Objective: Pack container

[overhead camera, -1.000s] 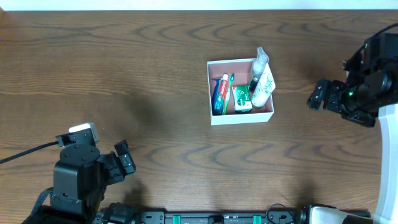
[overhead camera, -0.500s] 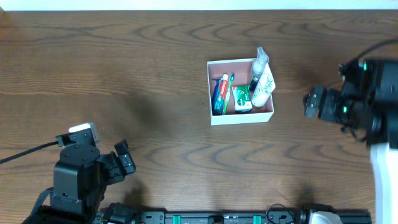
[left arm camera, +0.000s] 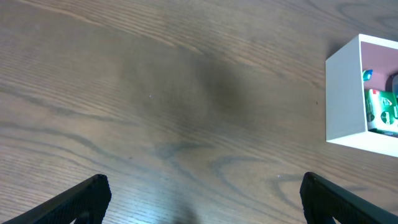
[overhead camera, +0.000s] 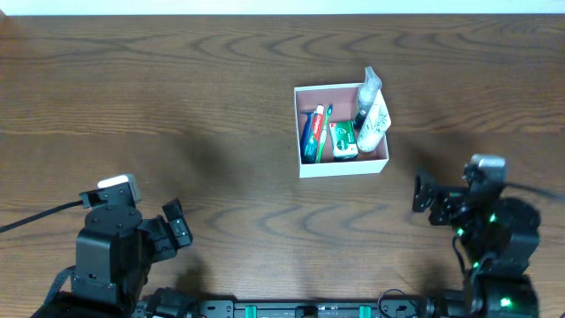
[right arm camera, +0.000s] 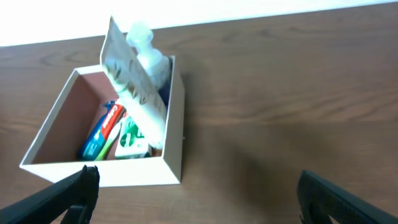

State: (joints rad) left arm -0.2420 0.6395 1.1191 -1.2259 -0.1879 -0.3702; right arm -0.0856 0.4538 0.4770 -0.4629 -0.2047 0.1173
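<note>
The container [overhead camera: 342,167], one square, shallow white box with a dusty-pink inside, sits right of centre on the desk [overhead camera: 177,106]. It holds one white tube [overhead camera: 374,122], one green-and-white packet [overhead camera: 342,140], one blue-and-red tube [overhead camera: 308,132] and one green toothbrush [overhead camera: 324,132]. The left hand [overhead camera: 179,225] and right hand [overhead camera: 420,194] both gape empty, well apart from it.

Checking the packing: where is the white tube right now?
In the overhead view the white tube leans against the right wall inside the container, just right of the green box, its top poking past the right rim.
</note>
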